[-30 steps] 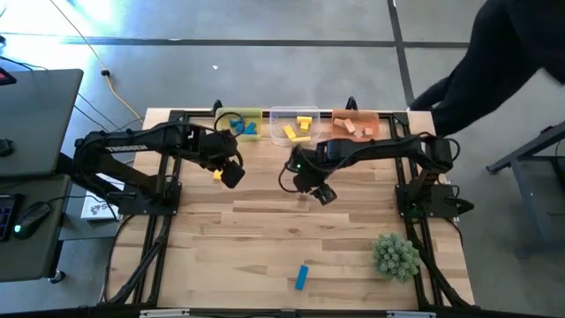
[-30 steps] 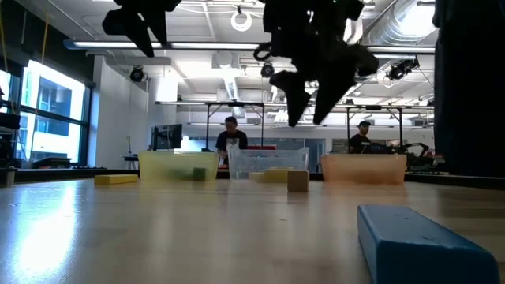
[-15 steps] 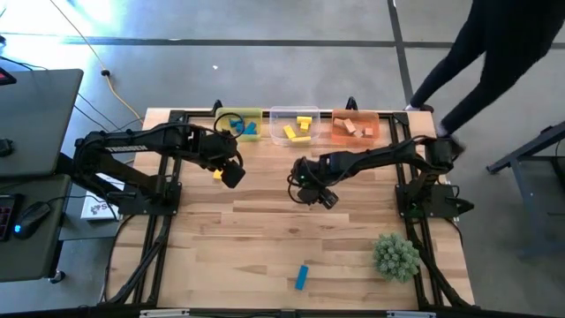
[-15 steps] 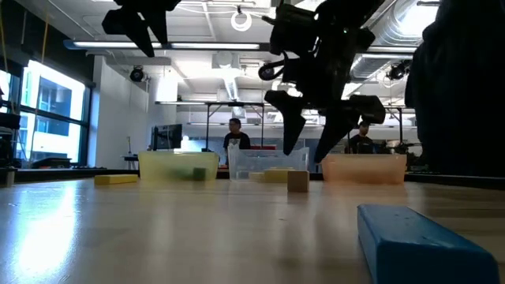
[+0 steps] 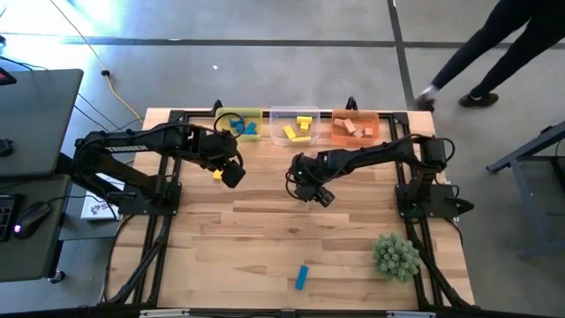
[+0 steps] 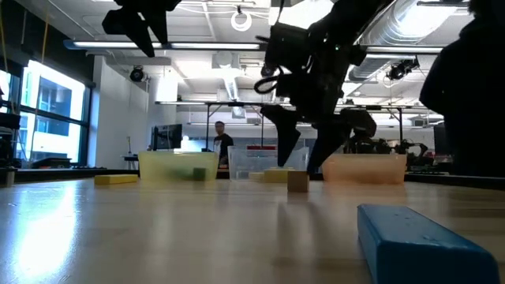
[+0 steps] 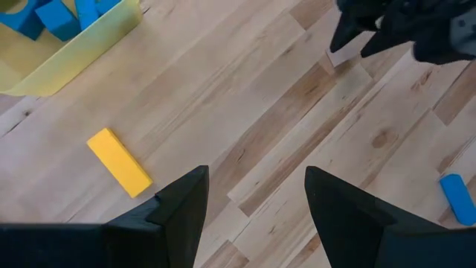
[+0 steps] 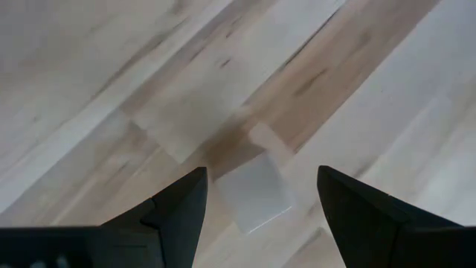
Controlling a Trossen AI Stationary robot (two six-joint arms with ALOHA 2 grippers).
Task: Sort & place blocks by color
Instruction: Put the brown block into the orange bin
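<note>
My right gripper (image 8: pixel 256 201) hangs wide open just above a tan cube (image 8: pixel 253 195), its fingers either side of the cube and holding nothing. The cube (image 6: pixel 297 181) sits on the table (image 5: pixel 265 238) in front of the clear bin (image 5: pixel 295 126). My left gripper (image 7: pixel 253 201) waits open and empty near a yellow bar (image 7: pixel 119 161) by the yellow bin (image 5: pixel 240 123). A blue bar (image 5: pixel 302 276) lies well apart at the near edge.
</note>
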